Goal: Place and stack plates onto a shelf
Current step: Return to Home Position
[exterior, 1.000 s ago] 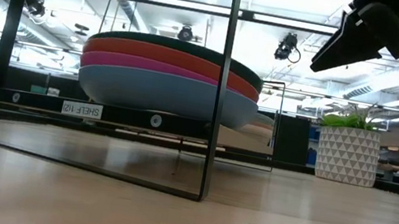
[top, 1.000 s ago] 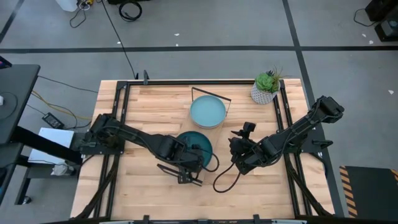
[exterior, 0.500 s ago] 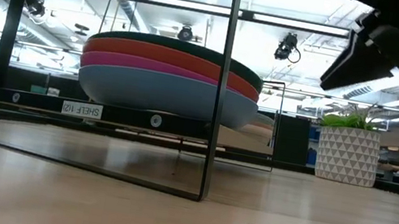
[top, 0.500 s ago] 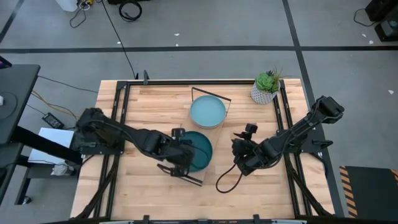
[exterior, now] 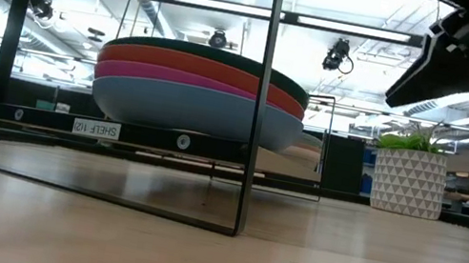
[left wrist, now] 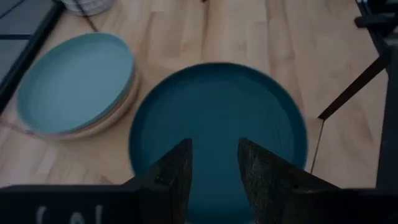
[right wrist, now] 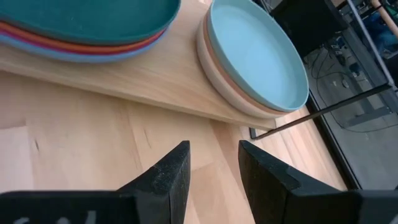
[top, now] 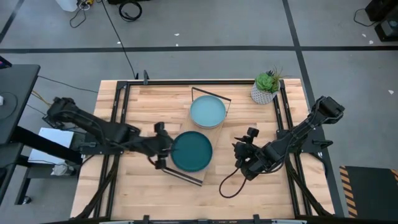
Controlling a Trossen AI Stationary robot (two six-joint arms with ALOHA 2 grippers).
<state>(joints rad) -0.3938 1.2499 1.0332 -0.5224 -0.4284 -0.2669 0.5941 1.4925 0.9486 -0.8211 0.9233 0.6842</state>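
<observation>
Left pincer, parted and empty, just beside the dark teal plate (top of one of two stacks on the shelf), plate dead ahead; right pincer, likewise parted and empty, farther off across the shelf.

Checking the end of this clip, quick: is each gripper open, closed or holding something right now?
Left gripper: open, holding nothing.
Right gripper: open, holding nothing.
</observation>
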